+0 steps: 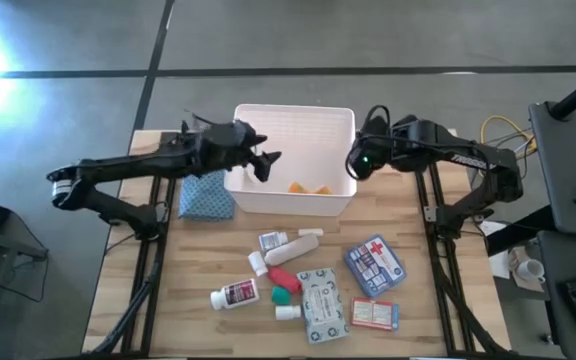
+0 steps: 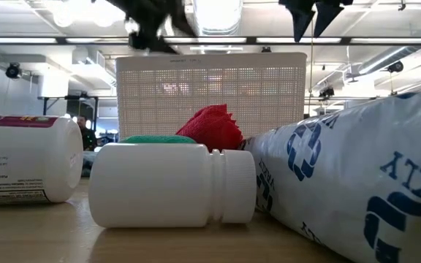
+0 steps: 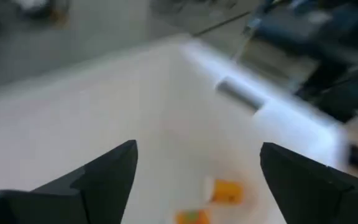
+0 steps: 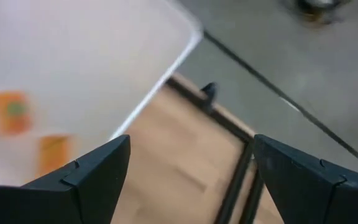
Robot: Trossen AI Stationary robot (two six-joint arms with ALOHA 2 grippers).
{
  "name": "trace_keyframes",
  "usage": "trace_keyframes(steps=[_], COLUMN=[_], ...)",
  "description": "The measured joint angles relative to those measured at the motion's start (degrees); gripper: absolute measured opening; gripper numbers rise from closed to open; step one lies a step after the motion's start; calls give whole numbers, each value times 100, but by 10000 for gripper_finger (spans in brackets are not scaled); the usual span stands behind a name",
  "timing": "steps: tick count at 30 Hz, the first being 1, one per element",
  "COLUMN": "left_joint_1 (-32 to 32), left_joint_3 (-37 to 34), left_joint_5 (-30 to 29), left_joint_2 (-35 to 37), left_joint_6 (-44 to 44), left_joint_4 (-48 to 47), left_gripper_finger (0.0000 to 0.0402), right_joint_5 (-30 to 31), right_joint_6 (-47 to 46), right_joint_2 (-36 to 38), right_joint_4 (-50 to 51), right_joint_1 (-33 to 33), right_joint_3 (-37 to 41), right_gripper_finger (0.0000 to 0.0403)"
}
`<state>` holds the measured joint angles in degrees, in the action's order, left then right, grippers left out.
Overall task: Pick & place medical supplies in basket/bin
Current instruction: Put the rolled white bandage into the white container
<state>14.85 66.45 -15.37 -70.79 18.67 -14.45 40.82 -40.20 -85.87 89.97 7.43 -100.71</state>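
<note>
High view: my left gripper (image 1: pixel 264 160) and right gripper (image 1: pixel 356 163) hang spread, empty, the left over the bin (image 1: pixel 294 117), the right by its right edge; next, grab supplies at 6 o'clock.

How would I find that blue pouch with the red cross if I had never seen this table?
Start at the large white rectangular plastic bin at the far middle of the wooden table. Come toward the near edge, to the right side of the scattered supplies. The blue rectangular pouch lies there, just above a small white-and-red box; it alone is blue with a red cross.
</note>
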Motion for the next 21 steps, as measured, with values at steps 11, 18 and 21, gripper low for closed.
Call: trace_keyframes(steps=[11, 18, 21], left_joint_1=[-650, -1052, -1153], left_joint_3=[1609, 580, 62], left_joint_5=[5, 19, 6], left_joint_2=[316, 807, 1028], left_joint_6=[-533, -572, -442], left_joint_4=[-3629, -3715, -3699], left_gripper_finger=[322, 322, 322], right_joint_5=[-2938, -3191, -3190], right_joint_6=[-547, -339, 689], right_joint_2=[257, 212, 40], right_joint_4=[-262, -2523, -3551], right_joint_1=[-816, -1921, -2331], right_joint_3=[808, 2077, 2404], right_gripper_finger=[327, 327, 326])
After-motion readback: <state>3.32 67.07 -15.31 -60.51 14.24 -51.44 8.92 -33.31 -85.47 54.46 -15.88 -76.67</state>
